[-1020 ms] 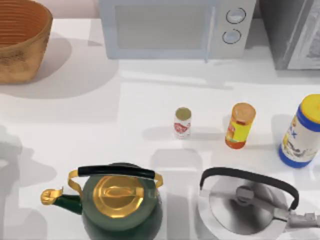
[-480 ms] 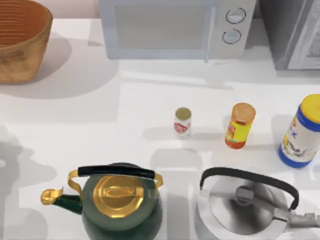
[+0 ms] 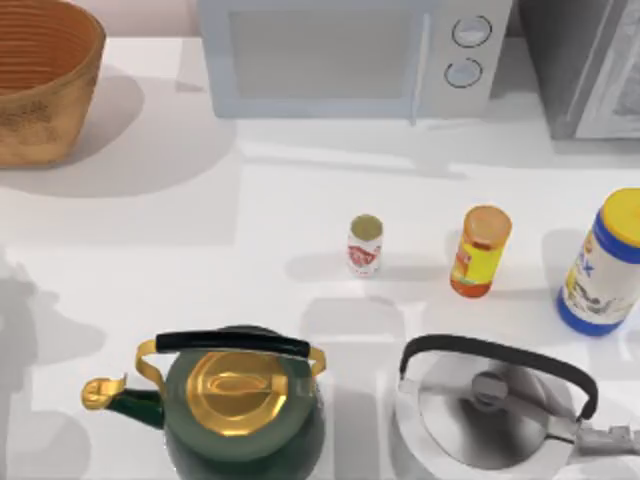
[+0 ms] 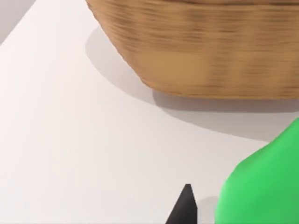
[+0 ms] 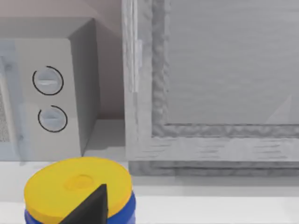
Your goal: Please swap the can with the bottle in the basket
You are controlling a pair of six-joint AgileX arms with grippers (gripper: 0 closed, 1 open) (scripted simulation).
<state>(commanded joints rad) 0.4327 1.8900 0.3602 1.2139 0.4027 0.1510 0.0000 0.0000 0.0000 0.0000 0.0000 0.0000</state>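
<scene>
1. Left gripper's dark fingertip [image 4: 186, 207] pokes into the left wrist view, aimed at the outer wall of the large round woven wicker basket [image 4: 201, 51]; whether the gripper is spread or clenched cannot be told.
2. Right gripper's dark fingertip [image 5: 91, 205] overlaps the yellow-lidded blue-and-white canister [image 5: 77, 189] in the right wrist view, but is not over it; its grip likewise cannot be told.
3. Standing upright mid-table, the small white can with red markings and a pale gold top [image 3: 365, 245] waits untouched, the orange-yellow bottle with an orange cap [image 3: 480, 251] near on its right.
4. At the far left corner, the basket [image 3: 40, 110] is probably the left arm's first stop, to take out whatever the can replaces.
5. Cut off by the frame, the basket's interior hides its contents; a bright green shape [image 4: 261, 186] at the left wrist view's edge cannot be identified.
</scene>
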